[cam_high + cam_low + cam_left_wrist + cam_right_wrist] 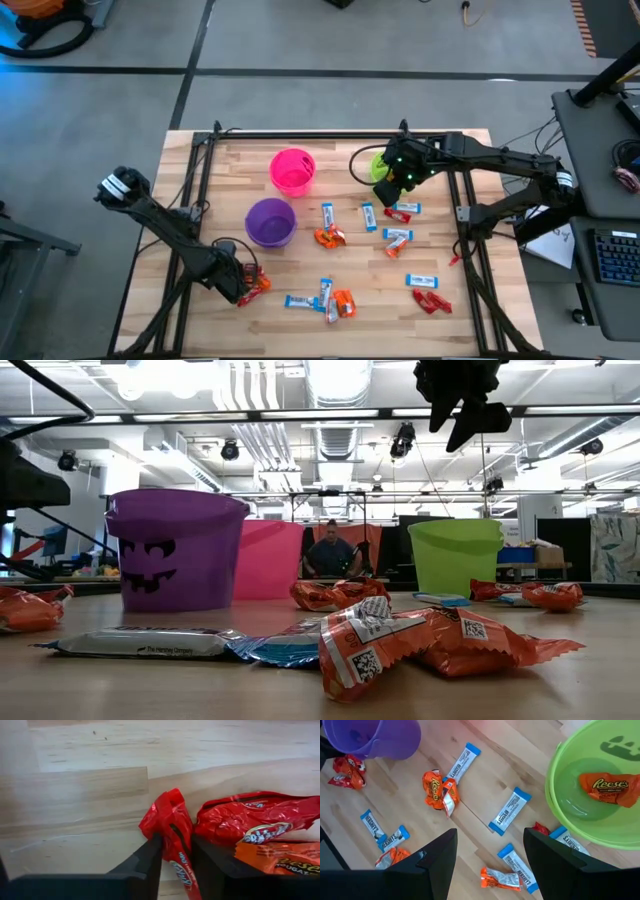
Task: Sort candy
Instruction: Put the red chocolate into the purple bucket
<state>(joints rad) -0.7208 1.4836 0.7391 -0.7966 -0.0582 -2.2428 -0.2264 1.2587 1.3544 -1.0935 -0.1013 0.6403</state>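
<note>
At the table's near left my left gripper (pixel 245 290) stands over a small pile of candy, shut on a red-wrapped candy (pixel 172 822). Beside that candy lie another red one (pixel 250 822) and an orange one (pixel 277 860). My right gripper (pixel 490 850) hangs open, with nothing between its fingers, high at the far right over the green cup (pixel 560 815). One orange candy (pixel 607 787) lies in the green cup. More red, orange and blue-and-white candy (pixel 330 237) lies scattered over the middle and near part of the table. My left gripper pinches the red candy's crumpled wrapper (pixel 176 840) between its two fingers (pixel 150 855), about halfway along it. The fingers come from above, pointing down. The candy's far end (pixel 167 802) bunches up past the fingertips, and the candy rests on the wood.
A pink cup (pixel 292 170) and a purple cup (pixel 270 222) stand upright on the table left of the green cup (pixel 378 165). Black frame rails (pixel 190 250) run along the table's sides. A person (pixel 330 555) sits in the room beyond.
</note>
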